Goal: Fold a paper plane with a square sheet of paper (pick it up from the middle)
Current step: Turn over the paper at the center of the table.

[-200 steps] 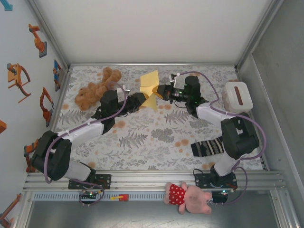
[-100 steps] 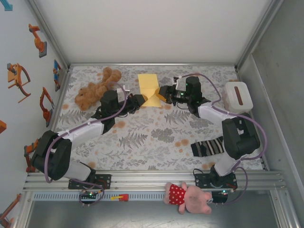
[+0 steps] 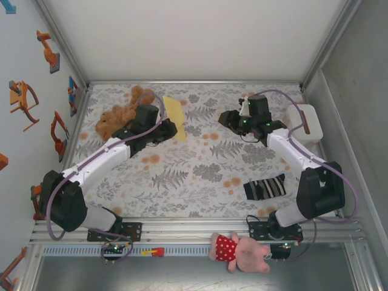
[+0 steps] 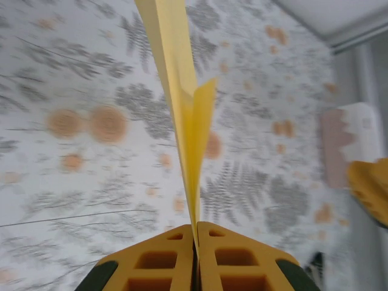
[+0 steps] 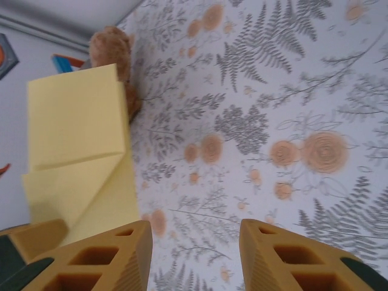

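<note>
Left wrist view: my left gripper (image 4: 195, 229) clamps folded square sheet of paper (image 4: 182, 85) edge-on, upper centre; right gripper (image 5: 193, 236) gapes empty. Risk, I judge: thin pinch, sheet slips or crease springs open.

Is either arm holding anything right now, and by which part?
The left gripper pinches the folded yellow paper by one edge, its layers pressed together. The right gripper is open, holding nothing.

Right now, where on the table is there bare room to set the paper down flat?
Best is the middle of the flowered table, between both arms and left of the striped sock. The far-left corner is crowded: teddy, left claw, yellow paper. The white box sits far right.
</note>
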Controlling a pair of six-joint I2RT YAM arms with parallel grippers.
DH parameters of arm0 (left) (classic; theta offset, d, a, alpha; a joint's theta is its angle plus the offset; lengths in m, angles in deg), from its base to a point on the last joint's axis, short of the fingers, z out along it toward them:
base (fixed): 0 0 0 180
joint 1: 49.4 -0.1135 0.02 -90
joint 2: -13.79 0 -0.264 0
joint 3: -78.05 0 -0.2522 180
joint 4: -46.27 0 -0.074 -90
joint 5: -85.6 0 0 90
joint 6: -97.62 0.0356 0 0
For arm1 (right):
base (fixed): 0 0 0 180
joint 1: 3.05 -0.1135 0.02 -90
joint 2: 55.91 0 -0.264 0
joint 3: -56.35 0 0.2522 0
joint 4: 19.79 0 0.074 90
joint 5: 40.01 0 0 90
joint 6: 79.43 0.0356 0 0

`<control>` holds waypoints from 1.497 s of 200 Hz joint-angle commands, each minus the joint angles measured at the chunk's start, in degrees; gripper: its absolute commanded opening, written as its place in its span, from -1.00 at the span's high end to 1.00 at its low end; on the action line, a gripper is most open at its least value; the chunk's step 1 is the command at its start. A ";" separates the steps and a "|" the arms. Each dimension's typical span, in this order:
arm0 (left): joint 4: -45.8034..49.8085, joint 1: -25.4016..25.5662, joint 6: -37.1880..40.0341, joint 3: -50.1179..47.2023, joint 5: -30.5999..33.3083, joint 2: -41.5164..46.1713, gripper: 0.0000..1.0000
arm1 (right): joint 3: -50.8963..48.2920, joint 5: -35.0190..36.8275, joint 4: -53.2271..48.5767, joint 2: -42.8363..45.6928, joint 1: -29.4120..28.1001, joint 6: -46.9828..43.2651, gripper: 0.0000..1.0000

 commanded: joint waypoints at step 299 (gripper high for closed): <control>-0.23 5.01 -1.93 6.85 -6.03 -18.61 -0.32 | -3.51 2.75 -1.19 -3.93 -1.37 -0.76 0.34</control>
